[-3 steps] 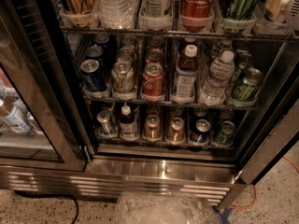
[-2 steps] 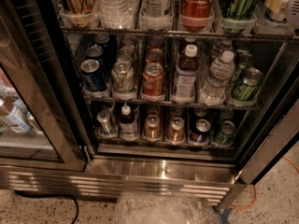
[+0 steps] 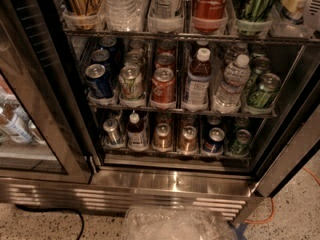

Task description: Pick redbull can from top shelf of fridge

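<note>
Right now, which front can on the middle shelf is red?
The red can, third from left, between pale can and bottle. Gripper seemingly at top right edge.

red can point(image 3: 210, 3): "Coca-Cola" in white script; it stands on the top shelf point(image 3: 165, 34) of the fridge point(image 3: 172, 178)
red cans point(image 3: 163, 86): white marks on the rack below, too blurred to read
other cans and bottles: printed labels, none legible
gripper point(image 3: 313, 6): pale shape at the upper right edge, by the top shelf's right end; no lettering readable on it
</note>
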`<state>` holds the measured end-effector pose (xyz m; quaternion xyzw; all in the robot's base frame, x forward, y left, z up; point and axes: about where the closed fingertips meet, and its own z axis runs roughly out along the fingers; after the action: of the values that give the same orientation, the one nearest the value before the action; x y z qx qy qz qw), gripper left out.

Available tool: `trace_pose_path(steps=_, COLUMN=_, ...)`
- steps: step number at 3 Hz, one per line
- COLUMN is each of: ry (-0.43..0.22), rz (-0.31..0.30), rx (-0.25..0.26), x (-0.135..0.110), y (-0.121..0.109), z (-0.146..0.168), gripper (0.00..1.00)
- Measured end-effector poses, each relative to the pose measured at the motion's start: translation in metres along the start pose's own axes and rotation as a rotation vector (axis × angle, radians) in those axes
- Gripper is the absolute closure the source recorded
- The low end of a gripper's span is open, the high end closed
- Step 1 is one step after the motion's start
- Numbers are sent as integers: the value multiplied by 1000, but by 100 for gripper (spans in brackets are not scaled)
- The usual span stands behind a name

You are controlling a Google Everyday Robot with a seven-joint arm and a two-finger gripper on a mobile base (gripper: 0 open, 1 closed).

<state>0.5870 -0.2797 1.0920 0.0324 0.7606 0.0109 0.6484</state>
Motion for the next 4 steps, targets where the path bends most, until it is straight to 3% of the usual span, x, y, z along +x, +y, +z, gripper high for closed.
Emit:
trace_pose_path(steps=3, ry=-5, rz=-32, rx=-41, x=-4, y=20, z=-10, gripper=100)
trace_pose_path(steps=4, ry=-8, rz=-65, rx=-100, x=-8, y=49, z=-21, gripper=100)
